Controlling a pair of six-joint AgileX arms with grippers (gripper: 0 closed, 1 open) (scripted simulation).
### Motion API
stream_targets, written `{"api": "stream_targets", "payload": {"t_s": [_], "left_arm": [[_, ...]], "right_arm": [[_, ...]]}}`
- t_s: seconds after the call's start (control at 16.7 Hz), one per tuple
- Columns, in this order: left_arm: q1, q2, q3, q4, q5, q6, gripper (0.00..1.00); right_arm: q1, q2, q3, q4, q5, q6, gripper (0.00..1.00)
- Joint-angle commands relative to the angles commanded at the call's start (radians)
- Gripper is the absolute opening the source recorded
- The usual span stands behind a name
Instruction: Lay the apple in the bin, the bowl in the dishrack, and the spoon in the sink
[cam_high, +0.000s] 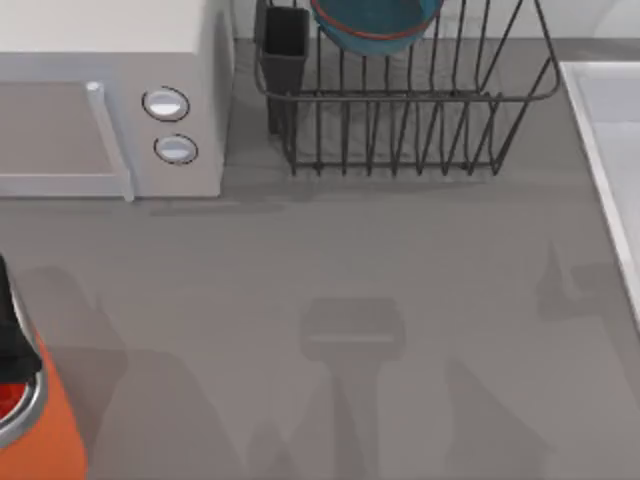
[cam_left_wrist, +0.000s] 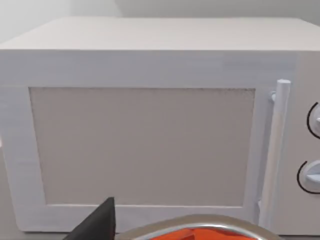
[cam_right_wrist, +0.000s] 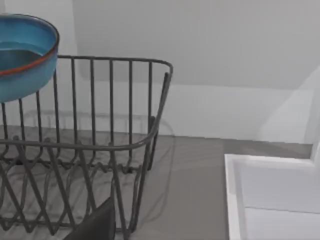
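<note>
My left pincer (cam_high: 8, 335) hangs right above the bin (cam_high: 35, 405); I cannot tell how wide it is. The bowl (cam_high: 375, 25) in the dishrack (cam_high: 420, 110) looks hard, slippery and breakable, so I would pinch its rim.

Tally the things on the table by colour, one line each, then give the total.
White: 2, the microwave and the sink
Black: 1, the dishrack
Blue: 1, the bowl
Orange: 1, the bin
Total: 5
</note>
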Motion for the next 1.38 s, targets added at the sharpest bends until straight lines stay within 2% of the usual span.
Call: {"api": "stream_targets", "payload": {"t_s": [0.3, 0.6, 1.02, 1.38], "left_arm": [[0.0, 0.0, 0.0, 0.0, 0.0, 0.0, 1.0], [0.0, 0.0, 0.0, 0.0, 0.0, 0.0, 1.0], [0.0, 0.0, 0.0, 0.0, 0.0, 0.0, 1.0], [0.0, 0.0, 0.0, 0.0, 0.0, 0.0, 1.0]], "right_arm": [[-0.126, -0.429, -0.2, -0.172, -0.064, -0.012, 1.0], [-0.183, -0.601, -0.264, -0.25, -0.072, -0.014, 1.0], [-0.182, -0.588, -0.251, -0.262, -0.072, -0.006, 1.0], [-0.206, -0.301, -0.047, -0.508, -0.074, 0.148, 1.0]]}}
